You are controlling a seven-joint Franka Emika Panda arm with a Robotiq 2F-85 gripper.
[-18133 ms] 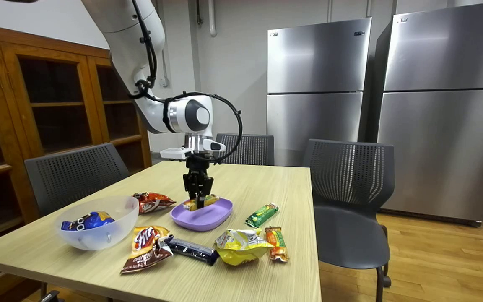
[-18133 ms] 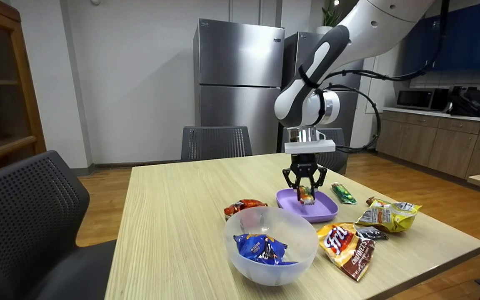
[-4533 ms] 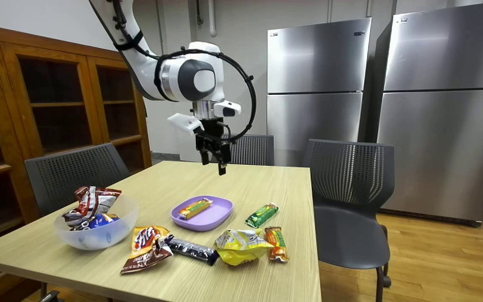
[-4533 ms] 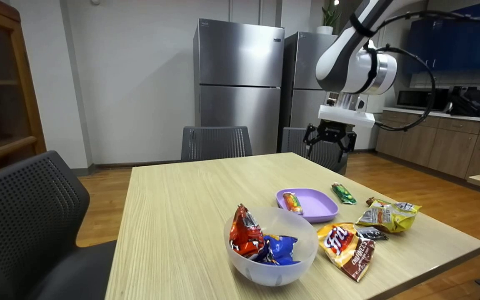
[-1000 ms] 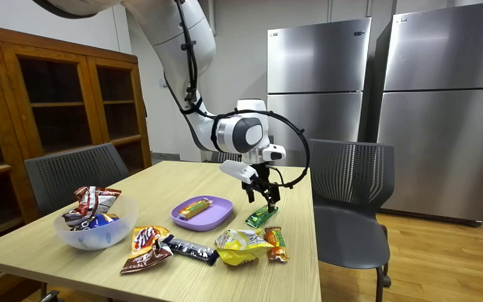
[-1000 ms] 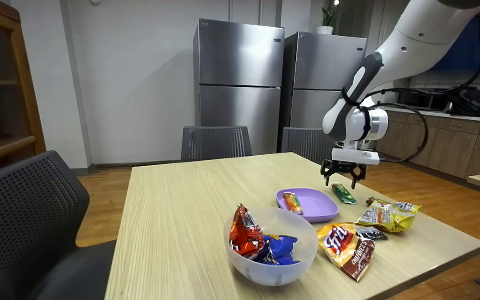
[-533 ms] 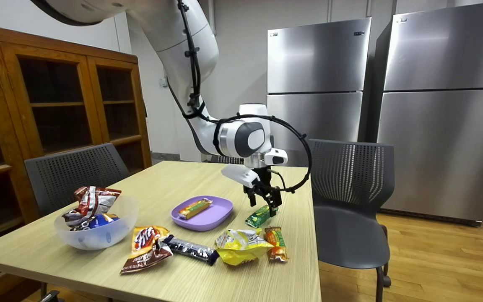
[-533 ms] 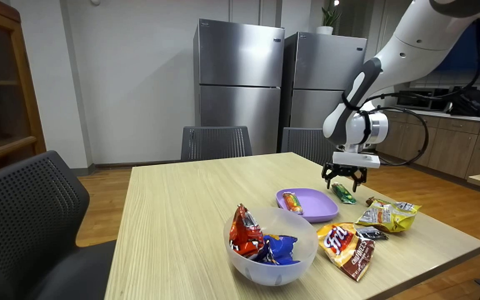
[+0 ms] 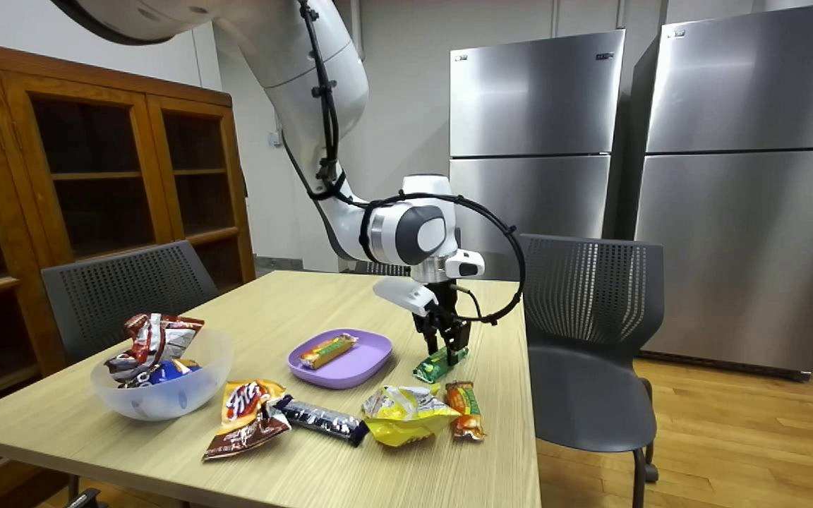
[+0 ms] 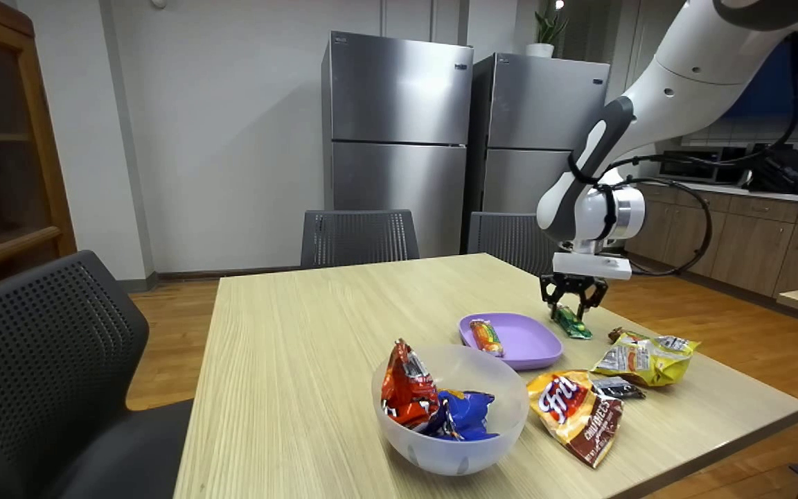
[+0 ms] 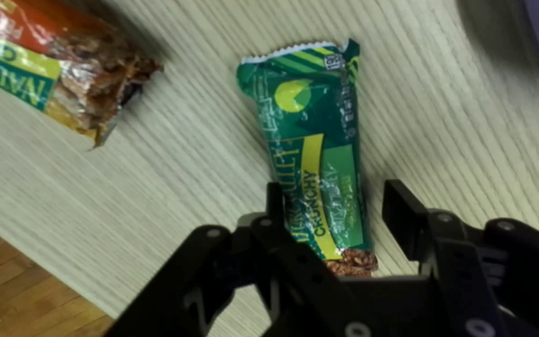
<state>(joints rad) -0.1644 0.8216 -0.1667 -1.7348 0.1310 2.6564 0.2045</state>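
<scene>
We note the gripper [image 11: 335, 201] has just narrowed astride the green Nature Valley Crunchy bar [image 11: 318, 154] on the table [image 11: 194, 178], fingers [image 11: 403, 220] parted, a gap along one side: grasp apparently begun, unmade.

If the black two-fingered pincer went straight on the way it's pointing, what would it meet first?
Probably the pale wood-grain tabletop: the pincer points down, straddling the green wrapped oblong snack bar. Any gap beneath its tips is hard to judge.
</scene>
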